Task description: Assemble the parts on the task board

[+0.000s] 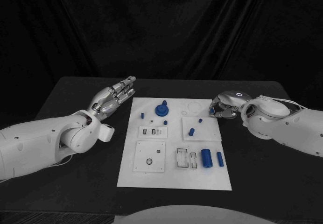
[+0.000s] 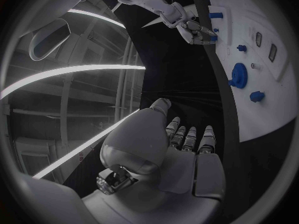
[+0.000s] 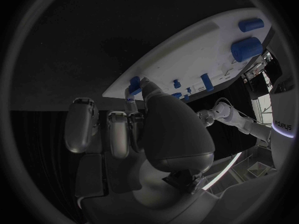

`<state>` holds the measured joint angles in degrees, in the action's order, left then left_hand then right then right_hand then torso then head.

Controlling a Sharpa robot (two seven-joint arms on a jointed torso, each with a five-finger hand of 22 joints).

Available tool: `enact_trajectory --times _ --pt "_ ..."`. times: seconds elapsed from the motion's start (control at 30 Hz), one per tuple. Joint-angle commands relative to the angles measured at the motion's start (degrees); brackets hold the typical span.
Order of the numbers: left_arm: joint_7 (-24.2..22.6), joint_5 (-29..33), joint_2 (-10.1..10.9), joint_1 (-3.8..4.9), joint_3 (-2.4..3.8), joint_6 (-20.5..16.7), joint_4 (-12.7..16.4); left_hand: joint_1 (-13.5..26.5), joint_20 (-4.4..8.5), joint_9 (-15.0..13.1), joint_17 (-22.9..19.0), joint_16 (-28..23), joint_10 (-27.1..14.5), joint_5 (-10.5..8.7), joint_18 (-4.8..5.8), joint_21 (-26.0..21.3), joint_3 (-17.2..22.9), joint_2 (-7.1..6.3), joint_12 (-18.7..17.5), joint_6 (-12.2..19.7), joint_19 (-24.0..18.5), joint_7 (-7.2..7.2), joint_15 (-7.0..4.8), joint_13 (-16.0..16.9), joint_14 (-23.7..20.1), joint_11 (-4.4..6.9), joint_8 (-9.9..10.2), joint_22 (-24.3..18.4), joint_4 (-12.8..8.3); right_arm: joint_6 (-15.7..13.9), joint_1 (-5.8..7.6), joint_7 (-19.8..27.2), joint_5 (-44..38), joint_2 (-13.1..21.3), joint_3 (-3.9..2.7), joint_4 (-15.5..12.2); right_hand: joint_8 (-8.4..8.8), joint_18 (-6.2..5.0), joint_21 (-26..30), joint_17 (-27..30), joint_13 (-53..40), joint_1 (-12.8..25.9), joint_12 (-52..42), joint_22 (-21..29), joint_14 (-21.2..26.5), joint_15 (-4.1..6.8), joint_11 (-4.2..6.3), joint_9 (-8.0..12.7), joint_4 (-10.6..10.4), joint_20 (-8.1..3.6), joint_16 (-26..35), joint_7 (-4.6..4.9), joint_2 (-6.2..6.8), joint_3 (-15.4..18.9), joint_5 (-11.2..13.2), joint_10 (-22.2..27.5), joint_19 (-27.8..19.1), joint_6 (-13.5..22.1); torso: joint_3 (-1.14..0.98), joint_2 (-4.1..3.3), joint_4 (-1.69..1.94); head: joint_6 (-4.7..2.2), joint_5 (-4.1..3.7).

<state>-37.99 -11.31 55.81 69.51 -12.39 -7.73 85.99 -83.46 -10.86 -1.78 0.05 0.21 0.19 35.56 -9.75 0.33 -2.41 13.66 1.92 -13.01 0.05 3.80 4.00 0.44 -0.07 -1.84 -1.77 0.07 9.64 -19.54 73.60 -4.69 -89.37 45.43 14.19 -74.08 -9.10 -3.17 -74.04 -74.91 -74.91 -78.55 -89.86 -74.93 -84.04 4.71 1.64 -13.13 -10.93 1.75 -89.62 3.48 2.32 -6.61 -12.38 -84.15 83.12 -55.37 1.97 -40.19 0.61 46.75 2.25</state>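
Right hand pinches a small blue part at the task board's far right corner; left hand lies open beside the board.

In the head view we see the task board mid-table, our left hand at its ten o'clock, fingers straight and apart, holding nothing, on bare black table. Our right hand curls at the board's two o'clock edge. The blue gear stands at twelve o'clock, two blue cylinders near five. The left wrist view adds the gap between left fingers and board rim. The right wrist view also shows fingertips gripping the small blue part at the board's corner.
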Motion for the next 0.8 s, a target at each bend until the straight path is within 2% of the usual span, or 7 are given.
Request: enact_trajectory --times 0.03,0.23,0.43,0.6,0.7,0.8 --pt "-0.6 0.0 -0.1 -0.09 0.05 0.7 0.0 0.6 -0.34 -0.1 0.0 -0.2 0.0 0.24 -0.59 -0.3 0.3 0.15 0.0 -0.4 0.0 0.18 0.29 0.0 0.1 -0.27 -0.2 -0.1 -0.1 0.1 -0.17 -0.5 -0.2 -0.1 -0.04 0.0 -0.32 -0.31 0.2 -14.4 -15.1 -0.6 -0.1 -10.5 -5.7 0.11 0.02 -0.2 0.4 -0.01 0.3 0.00 -0.09 0.0 -0.2 -5.9 -0.3 -0.5 -0.08 0.02 -0.02 0.05 -0.04" --pt "-0.5 0.0 -0.2 -0.14 0.05 0.8 0.0 0.7 -0.36 -0.1 0.0 -0.2 0.0 0.23 -0.59 -0.3 0.3 0.11 0.0 -0.3 0.0 0.17 0.34 0.0 0.1 -0.26 -0.2 -0.1 -0.1 -3.2 -0.18 -0.6 0.5 0.1 -0.04 -0.5 -0.99 -0.35 0.5 -14.2 -15.1 -1.6 -0.1 -10.4 -5.7 0.11 0.02 -1.3 1.0 -0.03 0.5 0.04 -1.21 -0.6 0.4 -5.9 -0.4 -1.7 -0.10 0.01 0.00 0.10 0.03" --pt "-0.4 0.0 -0.1 -0.16 0.05 0.9 0.0 0.7 -0.37 0.0 0.0 -0.2 0.0 0.23 -0.59 -0.3 0.4 0.11 0.0 -0.3 0.0 0.17 0.37 0.0 0.1 -0.26 -0.2 -0.1 -0.1 -7.7 -0.03 -0.3 1.3 0.9 -0.07 -2.7 -1.48 -0.30 0.4 -14.3 -15.1 -2.6 -0.1 -10.5 -5.7 0.07 -0.08 -2.2 1.9 -0.02 0.4 0.19 -1.49 -0.9 -1.0 -5.9 -0.3 -2.6 -0.09 -0.02 0.01 0.07 0.31" --pt "-0.3 0.0 0.1 -0.17 0.05 0.8 0.1 0.7 -0.38 0.0 0.0 -0.2 0.0 0.22 -0.59 -0.3 0.4 0.09 0.0 -0.3 0.0 0.16 0.40 0.0 0.1 -0.25 -0.2 -0.1 -0.1 -9.3 1.63 -0.9 1.6 1.1 -0.10 -6.2 -1.67 -0.29 0.4 -14.3 -15.1 -2.5 -0.1 -10.5 -5.7 -0.05 -0.32 -2.5 1.9 0.03 0.4 0.48 -1.20 -0.6 -1.5 -5.9 -0.2 -3.0 -0.04 -0.04 0.04 0.24 0.53" --pt "-0.2 0.0 0.1 -0.18 0.05 0.8 0.0 0.7 -0.38 0.0 0.0 -0.2 0.0 0.22 -0.59 -0.3 0.4 0.09 0.0 -0.3 0.0 0.16 0.40 0.0 0.1 -0.25 -0.2 -0.1 -0.1 -8.7 3.16 -1.8 1.6 0.8 -0.11 -9.9 -1.64 -0.29 0.4 -14.4 -15.1 -2.4 -0.1 -10.5 -5.7 -0.13 -0.45 -2.6 1.8 0.07 0.3 0.59 -1.07 -0.5 -1.6 -5.9 -0.2 -3.1 -0.02 -0.03 0.02 0.47 0.60" --pt "-0.2 0.0 0.0 -0.18 0.05 0.8 0.0 0.8 -0.40 0.0 0.0 -0.2 0.0 0.21 -0.59 -0.3 0.5 0.06 0.0 -0.4 0.0 0.14 0.49 0.0 0.1 -0.21 -0.2 -0.1 -0.2 -8.1 3.80 -2.2 1.7 -0.3 -0.11 -12.2 -1.61 -0.28 0.4 -14.4 -15.1 -2.4 -0.1 -10.5 -5.8 -0.18 -0.51 -2.7 1.9 0.10 0.3 0.62 -0.99 -0.5 -1.7 -5.9 -0.2 -3.0 0.01 0.00 0.02 0.54 0.56"
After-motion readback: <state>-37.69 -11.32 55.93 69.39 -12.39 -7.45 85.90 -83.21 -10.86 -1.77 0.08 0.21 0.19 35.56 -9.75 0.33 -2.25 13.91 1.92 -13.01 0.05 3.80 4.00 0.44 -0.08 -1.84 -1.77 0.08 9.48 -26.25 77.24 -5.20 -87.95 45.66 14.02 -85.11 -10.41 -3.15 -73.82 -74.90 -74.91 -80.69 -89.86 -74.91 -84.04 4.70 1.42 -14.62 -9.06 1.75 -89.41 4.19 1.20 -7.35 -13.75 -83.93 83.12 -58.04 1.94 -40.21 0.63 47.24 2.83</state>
